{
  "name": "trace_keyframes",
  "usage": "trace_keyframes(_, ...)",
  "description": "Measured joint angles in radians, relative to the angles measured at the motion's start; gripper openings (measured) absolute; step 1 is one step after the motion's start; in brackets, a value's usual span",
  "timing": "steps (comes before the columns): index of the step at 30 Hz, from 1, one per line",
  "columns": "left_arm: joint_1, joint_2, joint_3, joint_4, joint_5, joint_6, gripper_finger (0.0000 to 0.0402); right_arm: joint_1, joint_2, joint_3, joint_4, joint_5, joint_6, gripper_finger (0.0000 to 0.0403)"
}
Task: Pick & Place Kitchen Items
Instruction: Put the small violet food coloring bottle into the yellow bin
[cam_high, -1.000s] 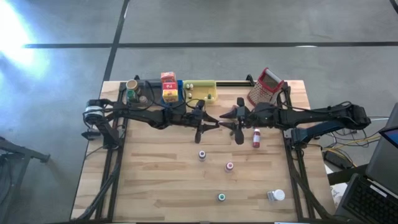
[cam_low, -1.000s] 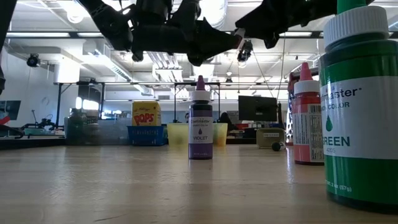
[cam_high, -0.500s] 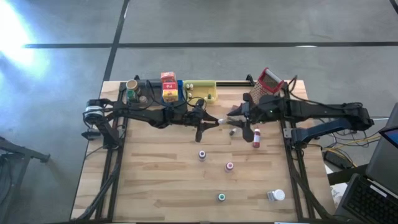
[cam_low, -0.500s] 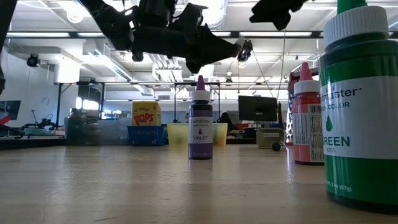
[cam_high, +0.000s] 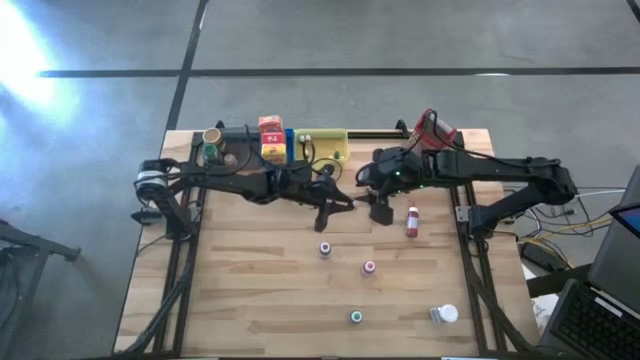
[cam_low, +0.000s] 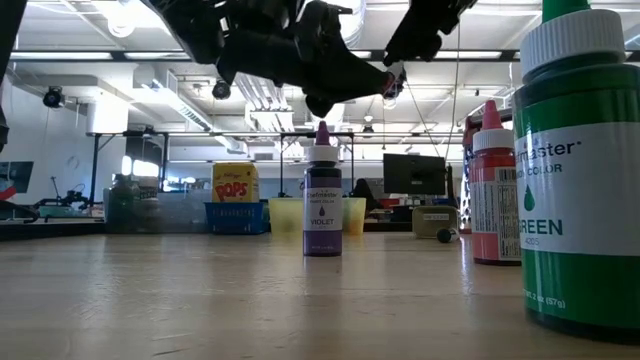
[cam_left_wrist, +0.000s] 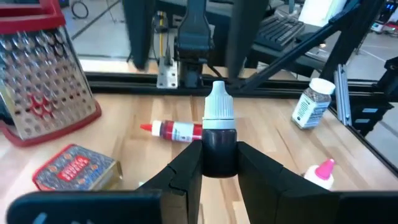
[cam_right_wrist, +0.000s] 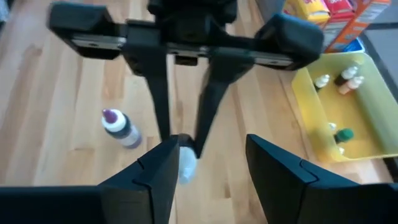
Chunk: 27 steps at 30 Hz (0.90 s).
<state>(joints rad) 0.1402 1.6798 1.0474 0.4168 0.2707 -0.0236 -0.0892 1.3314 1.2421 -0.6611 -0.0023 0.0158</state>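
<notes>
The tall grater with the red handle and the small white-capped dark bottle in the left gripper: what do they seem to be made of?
The tall grater with the red handle looks like shiny sheet metal: bright, reflective faces punched with rows of holes; its red rim looks like plastic. The small white-capped dark bottle, clamped in the left gripper, is probably plastic: smooth matte white cap, glossy dark body, though glass cannot be ruled out.

A robotics lab or workshop: an open hall with ceiling strip lights (cam_low: 150, 95), monitors (cam_low: 413, 172) on desks, and a bare concrete floor (cam_high: 330, 35) around the bench (cam_high: 250, 290).
</notes>
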Motion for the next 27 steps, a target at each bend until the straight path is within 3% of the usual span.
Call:
trace_keyframes(7, 0.000, 0.000, 0.021, 0.000, -0.008, 0.048, 0.0094, -0.017, -0.010, -0.004, -0.030, -0.051, 0.008, 0.0181)
trace_keyframes(27, 0.002, 0.000, 0.072, -0.014, -0.033, 0.077, 0.0094, -0.016, -0.036, -0.007, -0.045, -0.052, 0.010, 0.0114)
